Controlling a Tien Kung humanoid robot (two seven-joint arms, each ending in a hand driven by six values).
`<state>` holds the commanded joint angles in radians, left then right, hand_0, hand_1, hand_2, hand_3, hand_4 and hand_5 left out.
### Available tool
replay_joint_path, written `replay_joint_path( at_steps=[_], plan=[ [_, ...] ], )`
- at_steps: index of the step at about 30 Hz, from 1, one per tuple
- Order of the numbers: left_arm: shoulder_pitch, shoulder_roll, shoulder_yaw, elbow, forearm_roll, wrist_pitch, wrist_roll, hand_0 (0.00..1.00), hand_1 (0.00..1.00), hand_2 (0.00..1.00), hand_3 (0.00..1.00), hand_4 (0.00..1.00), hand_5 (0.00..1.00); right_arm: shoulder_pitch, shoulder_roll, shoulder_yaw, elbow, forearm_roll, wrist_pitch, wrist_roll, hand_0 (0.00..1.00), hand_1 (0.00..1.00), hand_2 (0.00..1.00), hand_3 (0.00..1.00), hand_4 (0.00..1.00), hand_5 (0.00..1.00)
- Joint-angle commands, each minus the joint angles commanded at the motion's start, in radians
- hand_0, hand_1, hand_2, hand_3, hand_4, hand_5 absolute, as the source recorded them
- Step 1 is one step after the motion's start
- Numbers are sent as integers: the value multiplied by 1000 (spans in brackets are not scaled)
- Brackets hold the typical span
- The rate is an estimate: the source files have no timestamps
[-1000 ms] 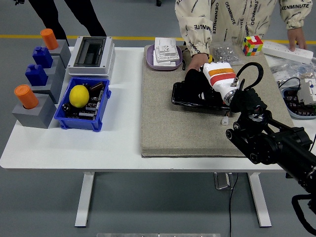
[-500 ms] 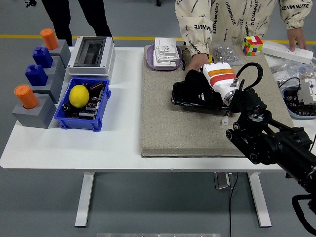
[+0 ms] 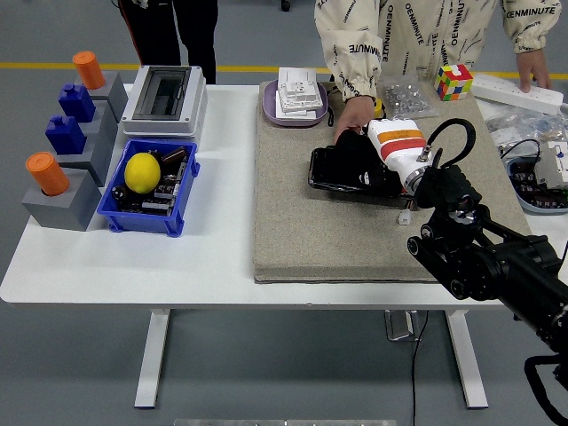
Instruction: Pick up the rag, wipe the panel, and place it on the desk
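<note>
A black panel [image 3: 330,180] lies on the beige mat [image 3: 311,222] right of the table's middle. A black rag [image 3: 357,156] is bunched on the panel's top. My right hand [image 3: 380,149], white with an orange band, is shut on the rag and presses it onto the panel. My black right arm [image 3: 479,257] comes in from the lower right. A person's hand [image 3: 355,113] rests at the panel's far edge, just behind the rag. My left arm does not show.
A blue bin [image 3: 146,191] with a lemon [image 3: 141,171] stands at the left, beside grey blocks [image 3: 80,151] and a grey box [image 3: 162,96]. A purple tray [image 3: 293,114], a Rubik's cube [image 3: 453,81] and a power strip [image 3: 519,91] line the back. Cables and parts [image 3: 537,155] crowd the right edge.
My right hand and the rag have slid a little to the right across the panel. The person's hand has barely moved.
</note>
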<state>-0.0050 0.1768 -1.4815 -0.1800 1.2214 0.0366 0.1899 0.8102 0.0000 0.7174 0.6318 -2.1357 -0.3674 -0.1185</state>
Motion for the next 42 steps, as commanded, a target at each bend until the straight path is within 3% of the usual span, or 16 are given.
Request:
replay_joint_path(
  at_steps=[8,15,42],
  plan=[
    [5,-5,-11,0,2,1,1,651,694,737,563,596,473,-23,-3,25,-4,-3,4,-1,280,358,419,427,998,116],
    [3,-12,-8,0,-9,0,-6,651,694,737,565,596,473,-20,-70,36,-9,-5,8,-2,281,360,419,428,998,117],
    [6,-18,-27,0,-1,0,-5,651,694,737,564,596,471,-70,-240,128,-7,-18,13,-1,278,358,419,428,998,117]
  ],
)
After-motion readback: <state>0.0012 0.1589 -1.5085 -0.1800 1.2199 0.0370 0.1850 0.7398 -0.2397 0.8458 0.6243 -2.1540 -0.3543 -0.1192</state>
